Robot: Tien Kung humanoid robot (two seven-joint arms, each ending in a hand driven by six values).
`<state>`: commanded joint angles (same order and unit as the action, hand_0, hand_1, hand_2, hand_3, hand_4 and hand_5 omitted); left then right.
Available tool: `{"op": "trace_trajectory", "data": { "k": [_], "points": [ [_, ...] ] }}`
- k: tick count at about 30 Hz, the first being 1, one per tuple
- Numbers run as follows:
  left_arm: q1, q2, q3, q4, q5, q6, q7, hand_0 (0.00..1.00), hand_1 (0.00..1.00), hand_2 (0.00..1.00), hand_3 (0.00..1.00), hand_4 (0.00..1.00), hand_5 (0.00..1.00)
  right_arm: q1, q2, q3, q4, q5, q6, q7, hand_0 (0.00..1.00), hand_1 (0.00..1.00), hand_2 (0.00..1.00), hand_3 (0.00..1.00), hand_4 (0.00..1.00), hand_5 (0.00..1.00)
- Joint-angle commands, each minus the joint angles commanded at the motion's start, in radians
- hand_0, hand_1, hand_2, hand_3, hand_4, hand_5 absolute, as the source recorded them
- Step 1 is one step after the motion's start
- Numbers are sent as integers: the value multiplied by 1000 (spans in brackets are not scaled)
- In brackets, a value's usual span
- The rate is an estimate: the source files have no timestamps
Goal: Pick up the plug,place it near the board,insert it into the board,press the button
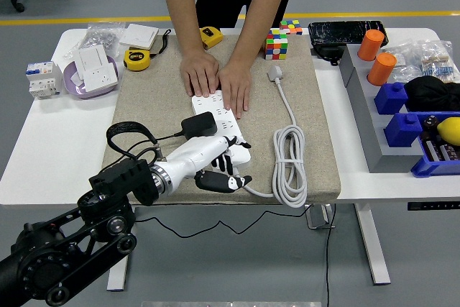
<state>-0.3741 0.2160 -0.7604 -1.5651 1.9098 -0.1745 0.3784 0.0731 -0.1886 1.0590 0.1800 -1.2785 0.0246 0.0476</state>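
Our left hand (215, 167) reaches in from the lower left and lies over the near end of the power strip (219, 129), its fingers (228, 181) loosely spread and gripping nothing; the thumb points toward the strip's white cable (291, 170). Just behind the hand a black plug (198, 126) sits on the strip, its black cord (133, 138) looping away to the left. The strip's long axis runs from the near right toward the far left, on a beige mat (302, 113) that covers the middle of the white surface (43, 149). At the strip's far end a person's two hands (218, 80) press flat on it, side by side. The cable's own plug (275, 72) lies apart, beside a colour cube (277, 44).
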Motion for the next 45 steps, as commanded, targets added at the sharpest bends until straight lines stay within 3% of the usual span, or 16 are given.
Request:
{"op": "trace_trajectory", "data": {
  "k": [4, 5, 14, 22, 45],
  "points": [
    [-12, -10, 5, 33, 14, -22, 15, 179, 53, 166, 903, 455, 124, -2, -1, 4, 0, -5, 1, -2, 969, 906, 856, 867, 998, 971],
    [-14, -12, 6, 39, 15, -24, 17, 170, 41, 159, 909, 468, 80, -2, -1, 4, 0, -6, 1, -2, 965, 905, 856, 867, 998, 971],
    [-22, -23, 15, 85, 37, -26, 21, 160, 38, 157, 900, 466, 46, -4, -3, 2, 0, -7, 1, -2, 965, 904, 855, 866, 998, 970],
    [-24, -28, 11, 97, 46, -9, 12, 159, 36, 156, 890, 473, 16, -3, -3, -6, 0, 1, 1, 0, 967, 904, 854, 866, 998, 969],
    [-27, -30, 2, 112, 58, -13, 9, 159, 35, 159, 868, 479, 2, -7, -1, 2, 0, -3, 1, -1, 965, 904, 854, 864, 998, 967]
  ]
}}
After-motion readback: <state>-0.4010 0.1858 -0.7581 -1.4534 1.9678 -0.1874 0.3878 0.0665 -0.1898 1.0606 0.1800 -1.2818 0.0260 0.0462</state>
